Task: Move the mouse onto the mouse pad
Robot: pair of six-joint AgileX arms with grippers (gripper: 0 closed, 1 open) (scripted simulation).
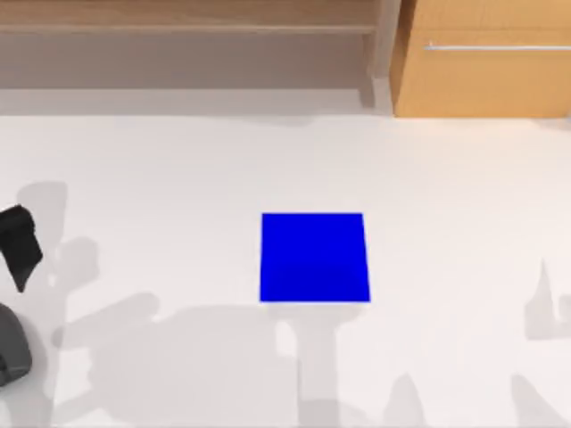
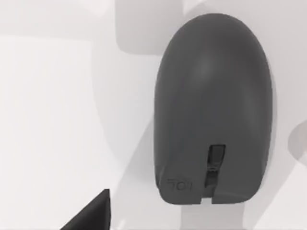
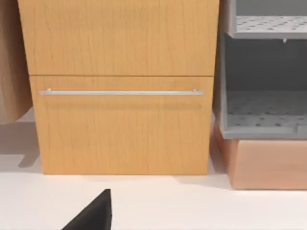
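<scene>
Mouse [image 1: 12,346] and left gripper [image 1: 20,242] half cut off at the table's left edge.

The mouse [image 2: 213,110] is plain dark grey, the mouse pad [image 1: 314,257] solid bright blue, the surface [image 1: 178,178] white, the cabinet [image 3: 120,86] orange-brown wood grain.

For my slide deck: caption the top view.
Grey mouse at the table's left edge, left gripper nearby, blue mouse pad at centre.

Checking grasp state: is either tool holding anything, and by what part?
Nothing is held. The mouse lies free on the table at its left edge; the left tool is beside it, the mouse pad bare.
</scene>
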